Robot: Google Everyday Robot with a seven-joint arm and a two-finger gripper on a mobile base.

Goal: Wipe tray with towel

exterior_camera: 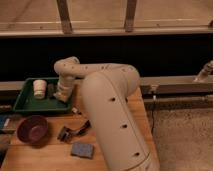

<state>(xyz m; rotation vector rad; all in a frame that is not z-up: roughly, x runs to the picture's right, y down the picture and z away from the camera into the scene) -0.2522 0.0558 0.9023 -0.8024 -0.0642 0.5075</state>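
Note:
The green tray (26, 104) sits at the table's left rear. My arm reaches down into it from the right, with the gripper (60, 96) low over the tray's right half. The gripper is shut. A pale soft lump at its tip looks like the towel (57, 97). The rest of the towel is hidden by the wrist. A white cup (39, 89) stands upright in the tray, a little left of the gripper and apart from it.
A round purple bowl (32, 129) sits in front of the tray. A blue-grey sponge (81, 149) lies near the table's front edge, with a small dark object (70, 132) behind it. My big cream arm (112, 125) covers the table's right half.

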